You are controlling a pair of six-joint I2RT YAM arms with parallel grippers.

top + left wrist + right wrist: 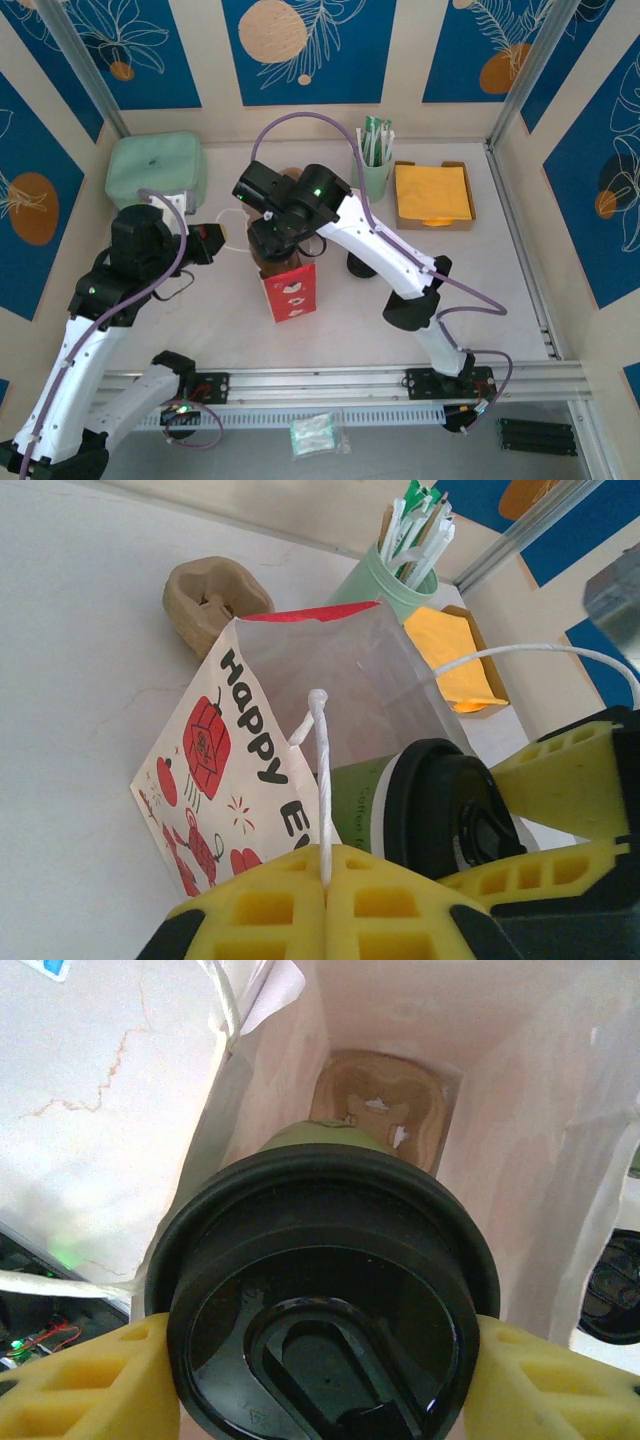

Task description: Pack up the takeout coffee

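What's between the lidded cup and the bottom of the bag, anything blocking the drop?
Nothing visible blocks it. The right gripper holds the takeout coffee at the mouth of the open bag, the left gripper pinches a bag handle, and below the cup lies just a brown pulp tray on the bag floor.

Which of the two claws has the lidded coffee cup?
The right claw: its yellow fingers flank the black-lidded takeout coffee at the mouth of the open paper bag. The left claw is shut on the bag's white handle instead.
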